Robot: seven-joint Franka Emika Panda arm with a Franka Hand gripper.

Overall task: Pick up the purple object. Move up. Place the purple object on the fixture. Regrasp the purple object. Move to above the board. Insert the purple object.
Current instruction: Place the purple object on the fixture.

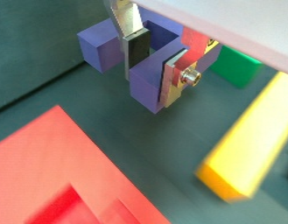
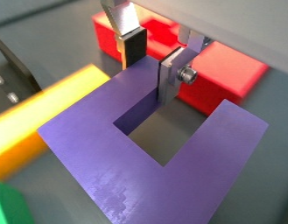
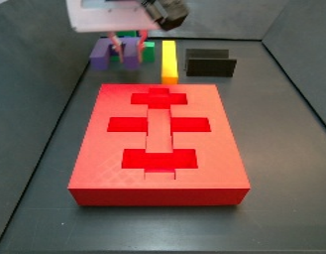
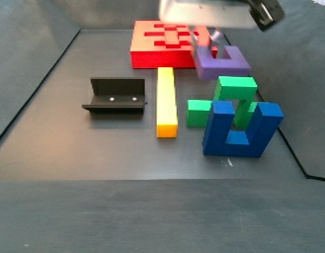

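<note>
My gripper (image 2: 156, 59) pinches one prong of the purple object (image 2: 158, 144), beside the board (image 3: 160, 139).

In both wrist views my silver fingers (image 1: 132, 26) press their dark pads on either side of a purple prong, with the square notch open beneath them. In a side view the purple object (image 4: 217, 64) sits under my gripper (image 4: 215, 42), next to the far edge of the board (image 4: 162, 44); I cannot tell whether it is touching the tabletop (image 4: 151, 168) or lifted off it. From the opposite side the purple object (image 3: 115, 54) is at the board's near right corner. The fixture (image 4: 116, 96) stands well apart from it, with the yellow bar (image 4: 165, 101) between them. The green block (image 4: 225, 99) and blue block (image 4: 243, 128) stand nearer that camera, just beside each other.
</note>
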